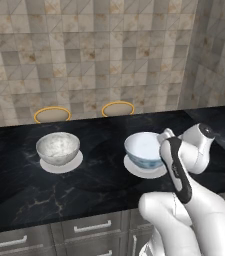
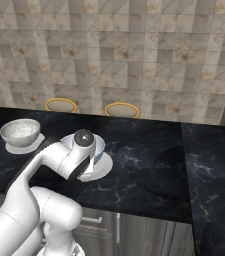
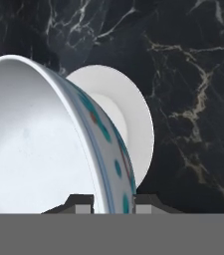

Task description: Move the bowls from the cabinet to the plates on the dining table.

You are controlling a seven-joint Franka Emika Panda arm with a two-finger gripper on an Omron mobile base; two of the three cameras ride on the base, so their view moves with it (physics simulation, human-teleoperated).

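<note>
My fingers (image 3: 113,203) straddle the rim of the blue-patterned bowl (image 3: 44,144), one tip inside and one outside, clamped on its wall. The bowl sits over the near white plate (image 1: 145,171) on the bench (image 1: 99,192); I cannot tell whether it is resting or just above. It looks stiff, glazed, slippery and chip-prone, so the rim is the hold. Beyond it, farther along the bench, the marbled bowl (image 1: 58,147) rests on its own plate (image 1: 60,165).
</note>
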